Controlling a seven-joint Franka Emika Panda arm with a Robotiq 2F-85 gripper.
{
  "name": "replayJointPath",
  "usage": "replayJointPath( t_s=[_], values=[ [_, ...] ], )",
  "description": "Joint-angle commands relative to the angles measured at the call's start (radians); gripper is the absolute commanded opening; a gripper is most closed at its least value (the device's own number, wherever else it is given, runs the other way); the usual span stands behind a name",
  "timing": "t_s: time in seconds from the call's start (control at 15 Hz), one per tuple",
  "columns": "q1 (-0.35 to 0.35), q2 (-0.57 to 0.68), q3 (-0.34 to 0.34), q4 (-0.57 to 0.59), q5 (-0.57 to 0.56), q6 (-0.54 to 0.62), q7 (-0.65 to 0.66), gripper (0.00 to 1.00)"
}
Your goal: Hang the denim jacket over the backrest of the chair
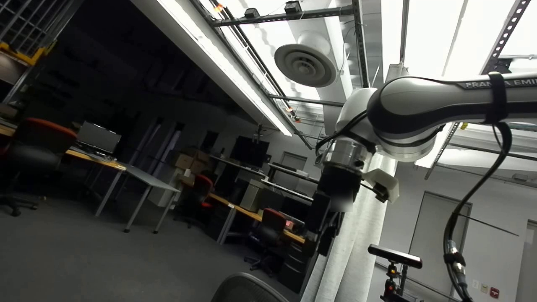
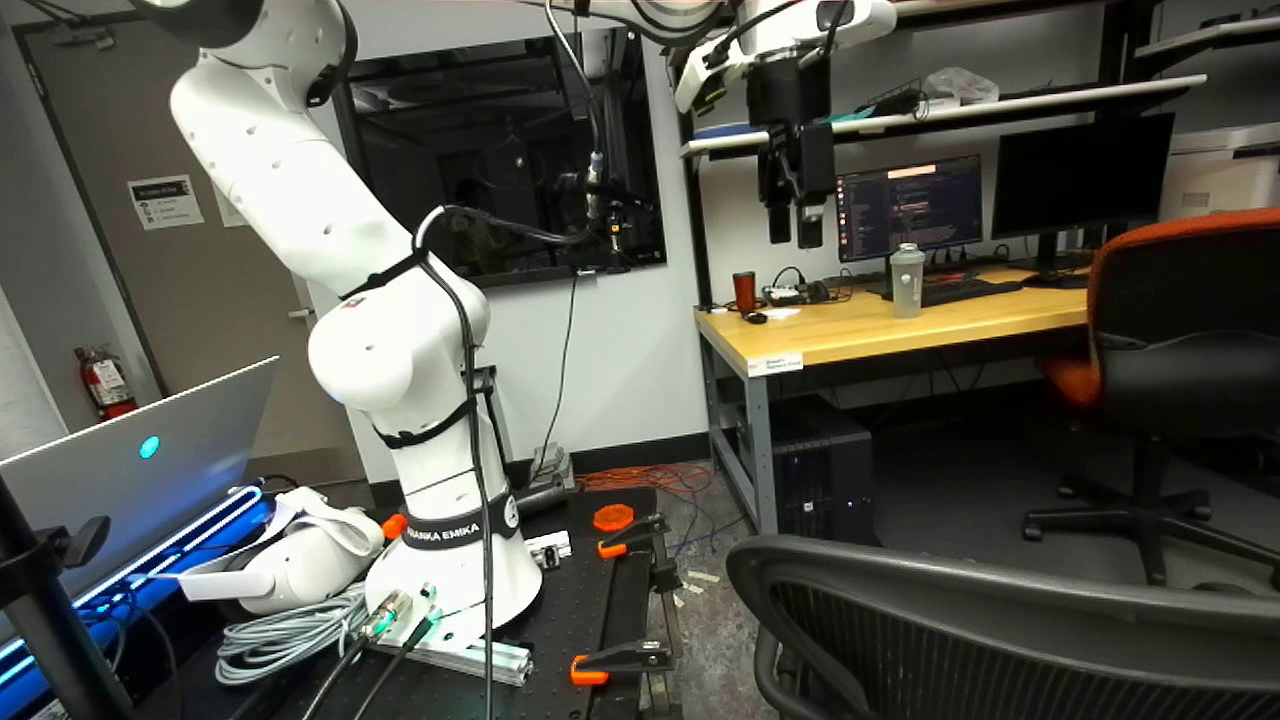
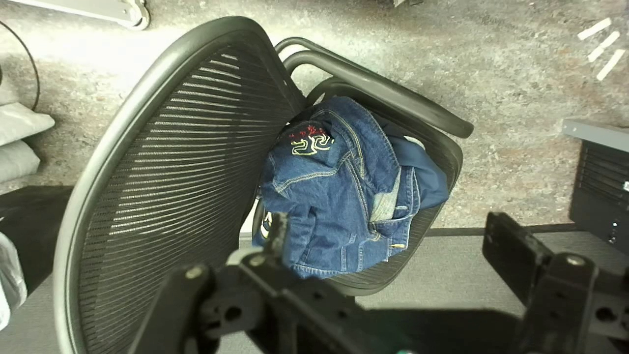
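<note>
The denim jacket point(image 3: 334, 196) lies crumpled on the seat of the chair in the wrist view. It is dark blue with a pale inner patch and red and yellow embroidery. The chair's mesh backrest point(image 3: 196, 147) stands to the left of it in that view. The top of the backrest shows in both exterior views point(image 1: 249, 287) point(image 2: 980, 620); the jacket is out of sight there. My gripper point(image 3: 388, 226) is open and empty above the chair, its fingers wide apart. It also hangs pointing down in both exterior views point(image 1: 321, 239) point(image 2: 795, 225).
The chair's armrest point(image 3: 383, 88) runs along one side of the seat. A wooden desk point(image 2: 900, 325) with monitors and a bottle point(image 2: 907, 280) stands behind. An orange office chair point(image 2: 1180, 330) is at the right. A camera on a stand point(image 1: 394, 256) is near the arm.
</note>
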Motion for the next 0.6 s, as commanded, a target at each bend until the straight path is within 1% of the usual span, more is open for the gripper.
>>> replayJointPath(
  t_s=[0.0,0.2,0.53],
  values=[
    [0.01,0.019,-0.007,-0.01,-0.005,0.032,-0.006,1.0],
    [0.011,0.06,-0.005,-0.033,-0.004,0.108,-0.006,1.0],
    [0.013,0.169,0.001,-0.078,-0.005,0.302,-0.006,1.0]
  ],
)
